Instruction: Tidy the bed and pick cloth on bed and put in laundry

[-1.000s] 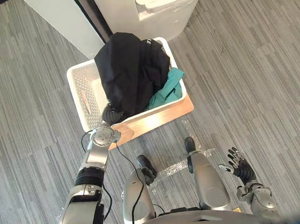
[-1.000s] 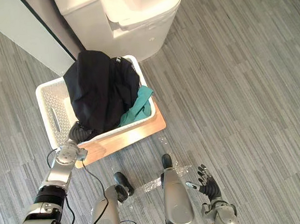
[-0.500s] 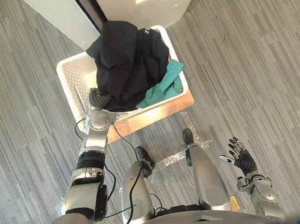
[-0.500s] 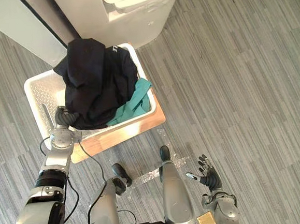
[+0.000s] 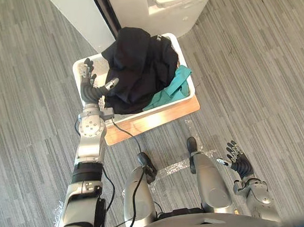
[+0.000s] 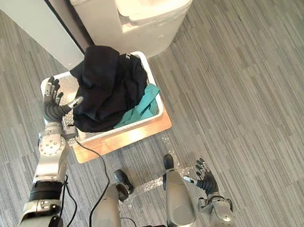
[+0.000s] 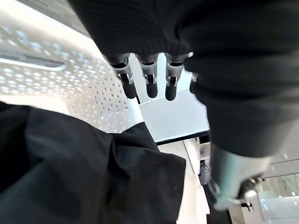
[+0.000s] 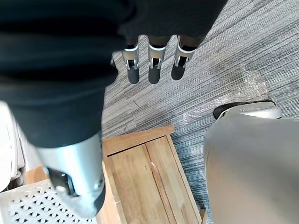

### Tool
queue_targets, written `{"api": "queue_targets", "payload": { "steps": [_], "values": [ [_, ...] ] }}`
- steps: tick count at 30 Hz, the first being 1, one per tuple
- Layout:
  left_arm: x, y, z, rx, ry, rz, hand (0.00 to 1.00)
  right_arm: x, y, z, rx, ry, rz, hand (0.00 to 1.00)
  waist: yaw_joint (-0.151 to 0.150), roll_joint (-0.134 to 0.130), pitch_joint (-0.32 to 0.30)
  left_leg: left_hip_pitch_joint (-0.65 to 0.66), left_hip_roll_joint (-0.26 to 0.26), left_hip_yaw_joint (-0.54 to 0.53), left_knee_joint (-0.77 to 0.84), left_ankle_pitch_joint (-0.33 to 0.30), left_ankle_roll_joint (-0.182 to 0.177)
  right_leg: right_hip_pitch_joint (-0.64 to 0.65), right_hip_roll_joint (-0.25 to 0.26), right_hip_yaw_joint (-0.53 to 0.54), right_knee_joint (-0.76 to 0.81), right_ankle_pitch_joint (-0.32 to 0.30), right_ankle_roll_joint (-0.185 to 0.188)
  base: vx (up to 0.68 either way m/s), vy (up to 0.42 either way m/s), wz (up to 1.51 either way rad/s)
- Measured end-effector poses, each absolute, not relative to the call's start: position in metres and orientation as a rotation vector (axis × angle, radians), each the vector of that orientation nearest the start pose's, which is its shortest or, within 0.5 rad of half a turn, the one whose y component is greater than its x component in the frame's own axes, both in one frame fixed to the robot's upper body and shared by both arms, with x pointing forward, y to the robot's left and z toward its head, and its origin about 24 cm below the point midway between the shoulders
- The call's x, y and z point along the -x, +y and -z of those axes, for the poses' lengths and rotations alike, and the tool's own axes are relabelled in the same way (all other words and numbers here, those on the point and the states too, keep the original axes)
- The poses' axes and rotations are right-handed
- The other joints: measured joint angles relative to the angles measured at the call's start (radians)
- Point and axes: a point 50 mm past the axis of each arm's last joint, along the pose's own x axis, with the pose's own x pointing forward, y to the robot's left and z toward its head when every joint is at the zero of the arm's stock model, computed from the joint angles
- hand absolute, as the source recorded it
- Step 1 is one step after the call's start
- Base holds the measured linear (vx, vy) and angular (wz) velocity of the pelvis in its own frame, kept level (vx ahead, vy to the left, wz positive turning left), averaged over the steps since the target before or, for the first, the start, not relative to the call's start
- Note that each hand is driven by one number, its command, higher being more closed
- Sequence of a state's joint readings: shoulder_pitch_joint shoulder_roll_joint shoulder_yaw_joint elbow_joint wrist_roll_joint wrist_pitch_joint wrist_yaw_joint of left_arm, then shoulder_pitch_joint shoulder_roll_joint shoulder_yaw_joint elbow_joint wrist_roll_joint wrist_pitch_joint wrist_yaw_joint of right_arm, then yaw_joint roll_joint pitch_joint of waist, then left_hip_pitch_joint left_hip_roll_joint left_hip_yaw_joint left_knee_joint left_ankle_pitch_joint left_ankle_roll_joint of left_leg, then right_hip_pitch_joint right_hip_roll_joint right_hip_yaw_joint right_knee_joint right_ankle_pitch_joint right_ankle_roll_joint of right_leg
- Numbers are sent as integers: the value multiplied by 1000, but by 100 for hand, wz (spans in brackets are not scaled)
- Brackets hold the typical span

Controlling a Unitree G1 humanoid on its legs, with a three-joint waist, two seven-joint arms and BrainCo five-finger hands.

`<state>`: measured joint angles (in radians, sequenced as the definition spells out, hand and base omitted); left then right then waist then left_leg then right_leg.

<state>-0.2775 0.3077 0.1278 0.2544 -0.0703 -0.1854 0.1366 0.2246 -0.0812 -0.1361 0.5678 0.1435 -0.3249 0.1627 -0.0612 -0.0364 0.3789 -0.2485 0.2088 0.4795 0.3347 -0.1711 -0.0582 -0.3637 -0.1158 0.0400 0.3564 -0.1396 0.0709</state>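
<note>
A black garment lies heaped in the white perforated laundry basket, spilling over its far rim, with a teal cloth tucked beside it at the right end. My left hand is raised over the basket's left end, fingers spread straight, holding nothing; the black garment shows just past its fingers. My right hand hangs low at my right side over the floor, fingers straight and empty.
The basket stands on a low wooden cabinet on grey plank flooring. A white bin-like unit and a white panel stand just behind the basket. Open floor spreads to the right.
My left hand has come up from the basket's front edge, where it was down by the black garment, and its fingers have spread open. The camera has shifted slightly.
</note>
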Motion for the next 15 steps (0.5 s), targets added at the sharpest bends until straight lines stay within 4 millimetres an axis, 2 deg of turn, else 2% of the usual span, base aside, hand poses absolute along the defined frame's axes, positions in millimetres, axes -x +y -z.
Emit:
{"api": "queue_targets", "payload": {
  "steps": [4, 9, 13, 15],
  "values": [
    [-281, 246, -74, -159, -180, -200, 0, -134, -211, 98, -83, 488, 128, 0, 15, 2, -53, 40, -2, -6, -25, 6, -2, 46, 0, -14, -24, -1, -1, 30, -18, 7],
    [-254, 253, -64, -100, -194, -218, 0, -115, -216, 107, -96, 551, 168, 0, 27, 5, -95, 74, -20, -27, -60, 15, -4, 101, -4, -42, -58, -2, 0, 32, -3, 16],
    [-216, 268, -30, 82, -114, -352, 0, -96, -217, 115, -111, 596, 210, 0, 29, 13, -144, 113, -28, -42, -85, 17, -8, 153, -5, -59, -93, -5, 3, 76, -3, 13],
    [-195, 267, -2, 234, -29, -387, 0, -83, -214, 120, -113, 637, 196, 0, 52, 22, -166, 149, -24, -55, -100, 18, -9, 205, -9, -87, -119, -5, 3, 102, -18, 21]
  ]
}}
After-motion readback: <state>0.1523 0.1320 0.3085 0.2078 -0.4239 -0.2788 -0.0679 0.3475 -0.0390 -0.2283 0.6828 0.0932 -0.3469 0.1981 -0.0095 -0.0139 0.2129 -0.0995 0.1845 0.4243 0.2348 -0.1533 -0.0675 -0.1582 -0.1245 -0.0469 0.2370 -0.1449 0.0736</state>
